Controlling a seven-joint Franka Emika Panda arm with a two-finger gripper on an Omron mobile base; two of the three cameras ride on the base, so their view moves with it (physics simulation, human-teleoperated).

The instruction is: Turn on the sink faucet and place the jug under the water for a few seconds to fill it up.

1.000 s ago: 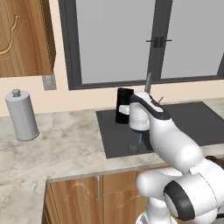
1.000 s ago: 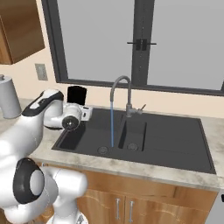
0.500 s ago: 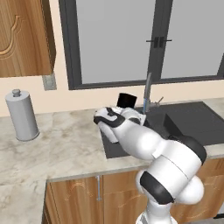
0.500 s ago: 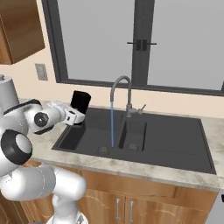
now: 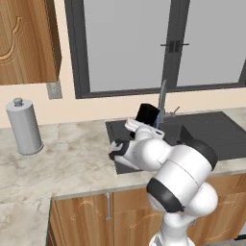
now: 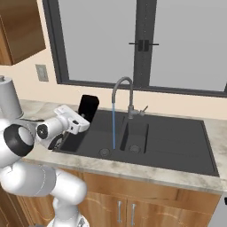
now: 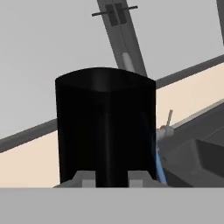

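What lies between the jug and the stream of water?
Nothing but bare dark sink: in the right base view the jug, held in the gripper, stands apart from the water.

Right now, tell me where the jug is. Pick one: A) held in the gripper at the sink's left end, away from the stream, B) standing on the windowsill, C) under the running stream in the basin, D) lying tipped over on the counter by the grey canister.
A: the gripper is closed on the jug at the left end of the sink, while the water falls clear of it.
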